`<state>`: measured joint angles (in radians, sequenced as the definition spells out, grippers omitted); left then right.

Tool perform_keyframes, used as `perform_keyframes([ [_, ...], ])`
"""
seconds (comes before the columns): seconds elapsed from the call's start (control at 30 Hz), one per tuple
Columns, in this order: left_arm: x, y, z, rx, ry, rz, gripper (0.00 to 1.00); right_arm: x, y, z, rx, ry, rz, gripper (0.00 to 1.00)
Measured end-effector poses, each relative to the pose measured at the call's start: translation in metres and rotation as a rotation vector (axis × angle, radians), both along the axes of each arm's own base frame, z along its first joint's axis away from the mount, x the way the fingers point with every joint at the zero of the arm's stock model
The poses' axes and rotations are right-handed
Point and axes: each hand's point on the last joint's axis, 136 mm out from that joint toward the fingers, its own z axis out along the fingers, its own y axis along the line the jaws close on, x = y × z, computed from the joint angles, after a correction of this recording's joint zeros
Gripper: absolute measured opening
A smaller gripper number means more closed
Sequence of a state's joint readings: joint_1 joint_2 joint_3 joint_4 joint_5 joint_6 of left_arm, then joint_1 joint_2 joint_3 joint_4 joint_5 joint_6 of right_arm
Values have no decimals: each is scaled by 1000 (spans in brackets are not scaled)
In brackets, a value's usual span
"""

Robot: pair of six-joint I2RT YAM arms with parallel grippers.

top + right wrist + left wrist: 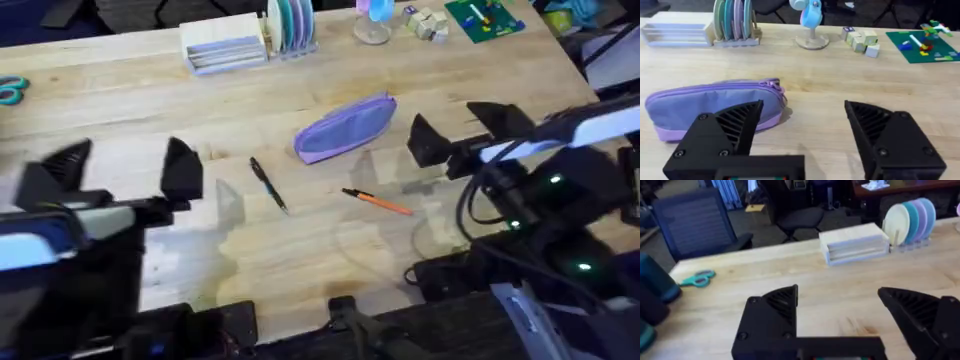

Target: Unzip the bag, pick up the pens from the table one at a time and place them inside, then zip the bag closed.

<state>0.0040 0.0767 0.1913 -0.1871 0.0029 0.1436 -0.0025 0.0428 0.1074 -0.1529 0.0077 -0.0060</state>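
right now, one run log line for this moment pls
stage: pre-unzip | bag: zipped, on table | black pen, orange pen: on table | left end effector: open, empty | right end effector: open, beside bag

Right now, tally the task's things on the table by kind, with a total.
Bag: 1, lavender, zipper looks closed
Pens: 2, one black, one orange
Total: 3, all lying apart on the table, none held; left gripper and right gripper are both open.
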Motion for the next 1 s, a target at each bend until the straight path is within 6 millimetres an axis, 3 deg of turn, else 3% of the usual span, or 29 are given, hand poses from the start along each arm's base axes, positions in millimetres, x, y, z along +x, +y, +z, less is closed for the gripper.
perform_keyframes([
  [0.27, 16, 0, 64, 53, 92, -6, 994, -10, -1, 74, -11, 70, -5, 998],
  [0.43, 43, -1, 94, 59, 175, -14, 994, -6, -1, 106, -15, 130, -4, 998],
  [0.47, 60, -3, 111, 58, 202, -32, 994, -1, -1, 119, -18, 172, -2, 997],
  [0.5, 67, -5, 115, 56, 216, -42, 993, 2, -1, 122, -18, 183, -2, 997],
  [0.73, 101, -21, 126, 38, 271, -135, 993, 15, -1, 138, -18, 212, -2, 998],
  [0.87, 111, -36, 113, 63, 318, -220, 993, 15, -1, 136, -18, 225, -2, 998],
  [1.0, 106, -64, 93, 152, 380, -356, 993, 12, -1, 130, -18, 252, -2, 998],
])
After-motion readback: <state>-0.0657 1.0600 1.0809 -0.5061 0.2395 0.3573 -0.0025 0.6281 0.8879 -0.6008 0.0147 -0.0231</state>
